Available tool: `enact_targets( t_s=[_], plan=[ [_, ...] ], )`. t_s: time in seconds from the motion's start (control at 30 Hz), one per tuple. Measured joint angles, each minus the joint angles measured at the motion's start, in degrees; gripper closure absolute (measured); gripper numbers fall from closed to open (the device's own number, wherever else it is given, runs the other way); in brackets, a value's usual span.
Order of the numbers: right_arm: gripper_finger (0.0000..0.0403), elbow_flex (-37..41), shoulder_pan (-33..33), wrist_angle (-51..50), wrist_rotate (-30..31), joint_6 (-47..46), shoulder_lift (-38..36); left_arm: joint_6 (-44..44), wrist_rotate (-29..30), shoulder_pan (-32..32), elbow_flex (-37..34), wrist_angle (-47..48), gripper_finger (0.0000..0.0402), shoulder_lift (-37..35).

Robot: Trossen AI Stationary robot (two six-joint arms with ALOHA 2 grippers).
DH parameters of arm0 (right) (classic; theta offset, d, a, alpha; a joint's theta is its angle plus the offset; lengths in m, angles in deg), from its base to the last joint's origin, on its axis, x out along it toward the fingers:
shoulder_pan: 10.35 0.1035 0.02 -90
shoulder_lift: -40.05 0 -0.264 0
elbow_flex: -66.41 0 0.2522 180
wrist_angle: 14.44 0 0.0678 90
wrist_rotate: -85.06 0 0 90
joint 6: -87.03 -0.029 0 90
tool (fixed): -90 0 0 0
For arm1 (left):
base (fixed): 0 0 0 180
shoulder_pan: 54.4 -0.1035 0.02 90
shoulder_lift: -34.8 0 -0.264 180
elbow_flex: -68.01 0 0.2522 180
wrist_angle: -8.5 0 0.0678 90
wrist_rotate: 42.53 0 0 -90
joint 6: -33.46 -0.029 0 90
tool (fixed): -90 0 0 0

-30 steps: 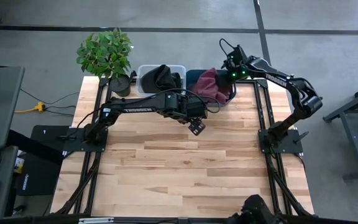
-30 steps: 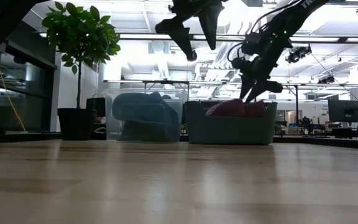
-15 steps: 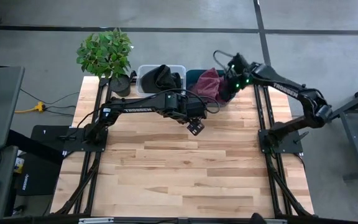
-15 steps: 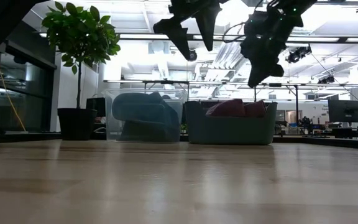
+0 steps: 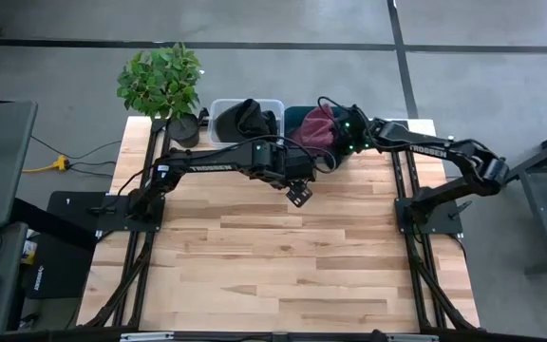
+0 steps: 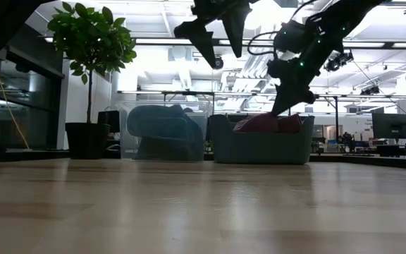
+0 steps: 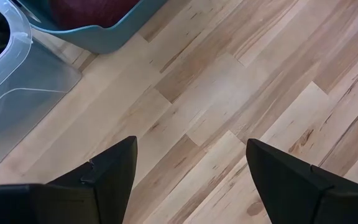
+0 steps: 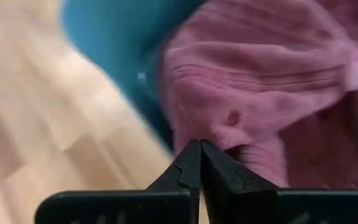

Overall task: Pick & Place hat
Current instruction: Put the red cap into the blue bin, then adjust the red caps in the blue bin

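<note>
My right claw (image 8: pixel 200 163) hangs over the teal bin (image 5: pixel 297 118) at the far edge of the table (image 5: pixel 273 247), its fingers pressed together with nothing between them, tips just above the maroon hat (image 8: pixel 272 81) that lies in that bin. My left claw (image 5: pixel 299 193) waits spread wide above the bare wood in front of the bins. The clear bin (image 5: pixel 222 112) beside the teal one holds a dark garment (image 5: pixel 246 118), and a potted plant (image 5: pixel 162 81) stands at the table's corner.
</note>
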Motion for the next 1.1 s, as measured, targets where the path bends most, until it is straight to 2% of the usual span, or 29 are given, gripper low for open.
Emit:
enact_targets(
  t_s=[0.17,0.23,0.37,0.5,0.67,0.8,1.03,1.1],
  plan=[
    [0.0402,0.4,-1.1,-1.0,7.4,-0.6,0.0,0.0,0.0,0.0,0.0,0.0,0.0118,0.0],
    [0.0402,0.4,-1.9,-1.1,7.8,-0.4,0.0,0.0,0.0,0.0,0.0,0.0,0.0118,0.0],
    [0.0402,-1.9,-2.9,-2.7,1.7,0.3,0.0,0.0,0.0,0.0,0.0,0.0,0.0118,0.0],
    [0.0403,-6.2,-2.9,-10.3,-3.1,1.0,0.0,0.0,-0.1,0.0,0.0,0.0,0.0118,0.0],
    [0.0403,-10.2,-3.1,-21.9,-7.1,8.2,0.0,0.2,-0.1,0.0,0.0,0.0,0.0118,0.0],
    [0.0403,-9.3,-3.5,-25.4,-10.9,15.5,0.0,0.3,-0.1,0.0,0.0,-0.3,0.0118,0.0],
    [0.0403,-6.7,-1.4,-22.0,-4.8,26.8,0.0,0.3,-0.1,0.0,0.0,-0.4,0.0118,0.0],
    [0.0403,-6.1,-0.8,-19.8,-0.9,27.8,0.0,0.3,-0.1,0.0,0.0,-0.4,0.0118,0.0]
  ],
)
